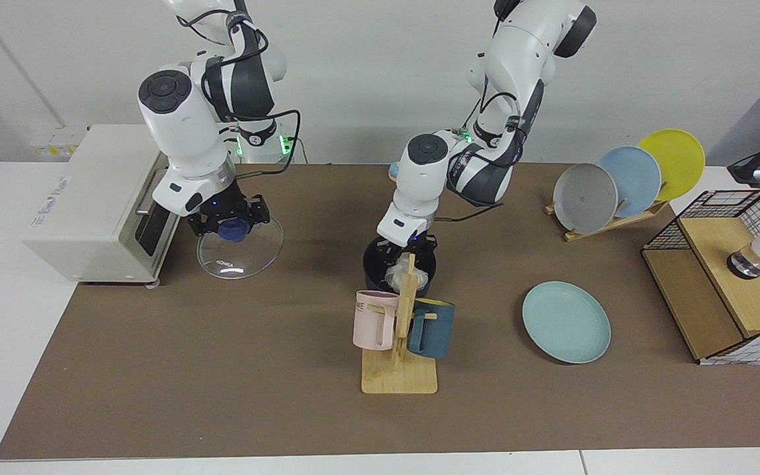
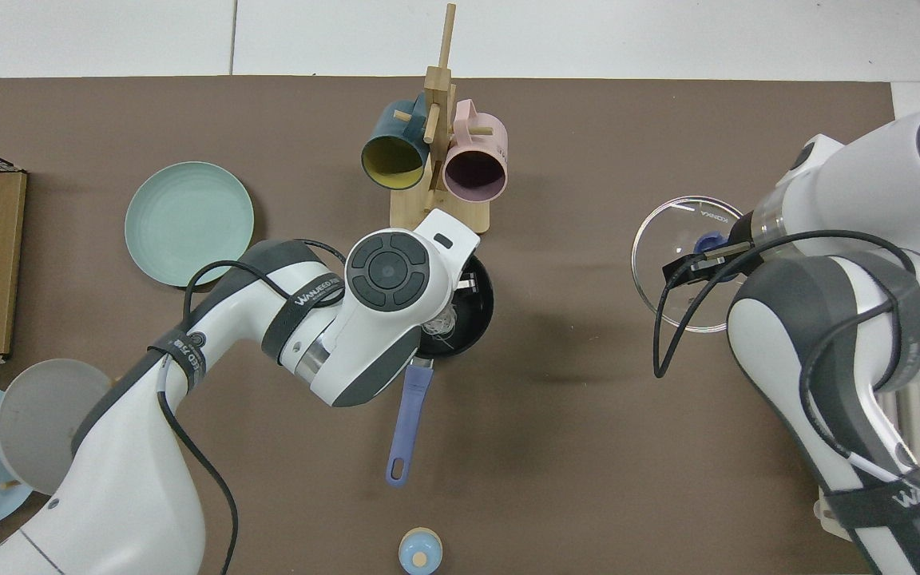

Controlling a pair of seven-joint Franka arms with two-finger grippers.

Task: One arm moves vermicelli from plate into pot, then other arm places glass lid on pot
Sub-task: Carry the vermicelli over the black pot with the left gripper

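Vermicelli (image 1: pixel 408 276) under left pincer (image 1: pixel 408 248)

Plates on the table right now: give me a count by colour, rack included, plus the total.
Teal-green plate, flat on the mat: 1
Grey plate, in the rack: 1
Light blue plate, in the rack: 1
Yellow plate, in the rack: 1
Total: 4
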